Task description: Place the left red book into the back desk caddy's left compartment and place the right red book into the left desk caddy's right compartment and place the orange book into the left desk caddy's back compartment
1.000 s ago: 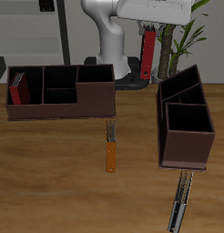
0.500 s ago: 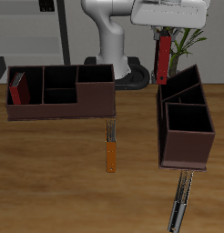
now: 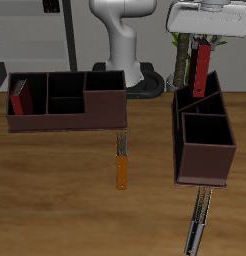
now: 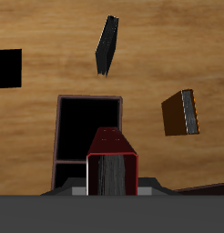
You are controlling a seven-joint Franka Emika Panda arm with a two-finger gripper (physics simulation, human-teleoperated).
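I've got the pincer (image 3: 203, 42) clamped on 1 red book (image 3: 200, 69), holding it upright in the air above the left desk caddy (image 3: 202, 137). In the exterior view the book hangs over that caddy's rear part, its lower end close to the rim, apparently not inside yet, though I can't tell the exact gap from this angle. In the wrist view the held red book (image 4: 113, 167) shows spine and page edge, with a dark open compartment (image 4: 86, 123) of the caddy right beneath it.

The other red book (image 3: 20, 98) stands upright in the end compartment of the back desk caddy (image 3: 65, 102), which sits farther back on the bench (image 3: 65, 190).

The orange book (image 3: 122, 162) stands upright on the bench, nearer the front edge than the back desk caddy and between the 2 caddies. In the wrist view the orange book (image 4: 179, 113) stands on bare wood, apart from the caddy.

1 dark book (image 3: 197, 224) stands upright near the bench's front edge, just past the left desk caddy's front end; in the wrist view this dark book (image 4: 106, 45) is well apart from the held one.
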